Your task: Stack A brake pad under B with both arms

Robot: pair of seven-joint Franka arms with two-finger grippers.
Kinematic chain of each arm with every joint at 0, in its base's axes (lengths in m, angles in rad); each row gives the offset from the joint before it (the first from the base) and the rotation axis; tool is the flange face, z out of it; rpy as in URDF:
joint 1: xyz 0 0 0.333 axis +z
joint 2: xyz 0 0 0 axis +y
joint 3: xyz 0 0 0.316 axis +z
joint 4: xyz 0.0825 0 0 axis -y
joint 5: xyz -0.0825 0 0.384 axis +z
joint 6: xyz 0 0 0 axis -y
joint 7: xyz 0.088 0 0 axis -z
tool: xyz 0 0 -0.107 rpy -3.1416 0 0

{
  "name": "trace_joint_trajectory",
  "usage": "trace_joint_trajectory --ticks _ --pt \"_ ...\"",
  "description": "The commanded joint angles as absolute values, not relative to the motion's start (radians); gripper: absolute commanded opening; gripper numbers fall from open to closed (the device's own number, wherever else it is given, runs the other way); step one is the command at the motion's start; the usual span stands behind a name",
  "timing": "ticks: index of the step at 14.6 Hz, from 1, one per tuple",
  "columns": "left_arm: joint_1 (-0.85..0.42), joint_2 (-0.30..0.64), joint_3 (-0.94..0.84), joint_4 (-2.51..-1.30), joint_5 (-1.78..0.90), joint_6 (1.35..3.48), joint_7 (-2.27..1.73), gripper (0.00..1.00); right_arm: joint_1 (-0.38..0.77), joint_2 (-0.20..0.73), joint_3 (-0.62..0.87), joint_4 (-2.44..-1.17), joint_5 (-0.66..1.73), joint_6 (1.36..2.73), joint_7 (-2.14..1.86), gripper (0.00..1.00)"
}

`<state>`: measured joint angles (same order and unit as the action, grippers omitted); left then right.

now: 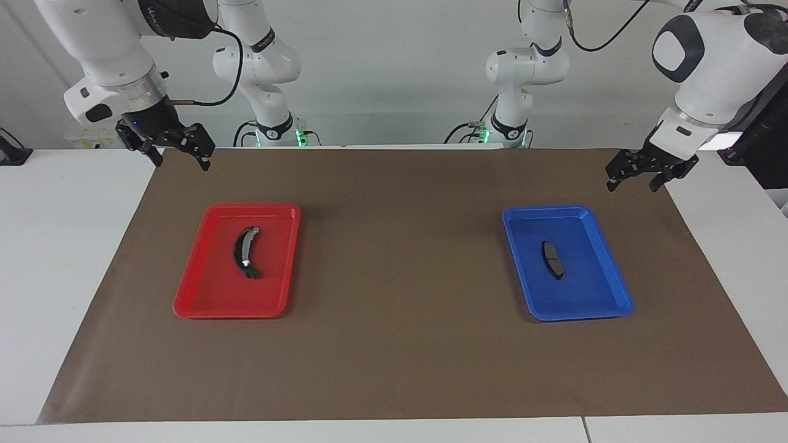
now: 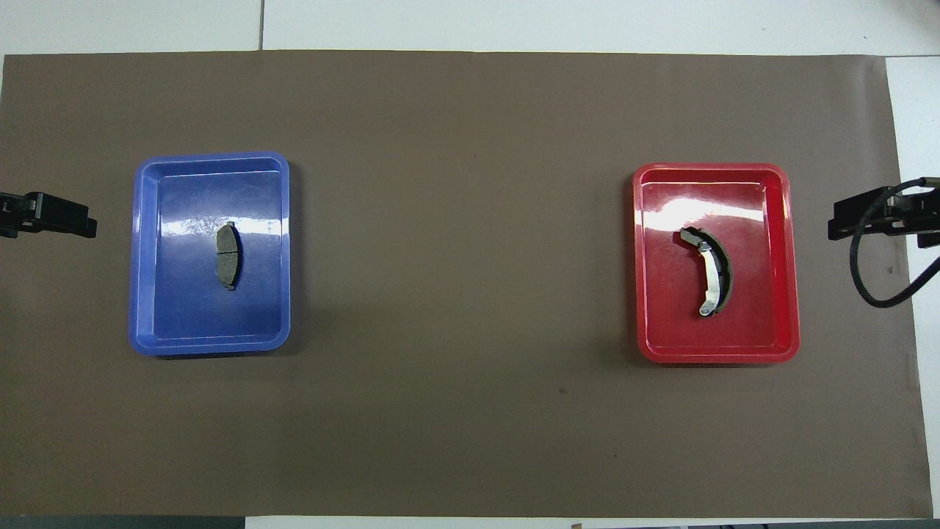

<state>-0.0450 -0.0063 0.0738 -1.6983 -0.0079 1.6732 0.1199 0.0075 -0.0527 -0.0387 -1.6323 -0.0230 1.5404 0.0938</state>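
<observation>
The short dark-grey brake pad A lies in the blue tray toward the left arm's end; it also shows in the overhead view. The long crescent piece B, with its grey strip and silver spot, lies in the red tray toward the right arm's end, and shows in the overhead view too. My left gripper hangs open and empty over the mat's edge beside the blue tray. My right gripper hangs open and empty over the mat's edge beside the red tray.
A brown mat covers the white table. The blue tray and red tray stand well apart on it, with bare mat between them. A black cable loops by the right gripper.
</observation>
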Motion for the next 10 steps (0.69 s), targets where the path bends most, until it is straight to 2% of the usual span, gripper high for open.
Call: trace_joint_trajectory --ticks 1,10 --pt "-0.046 -0.038 0.071 -1.736 0.011 1.687 0.117 0.99 -0.002 -0.066 -0.031 -1.647 -0.014 1.554 0.081 1.0" --pt "-0.048 -0.04 0.071 -1.741 0.011 1.692 0.117 0.99 -0.002 -0.069 -0.031 -1.655 -0.012 1.555 0.081 1.0"
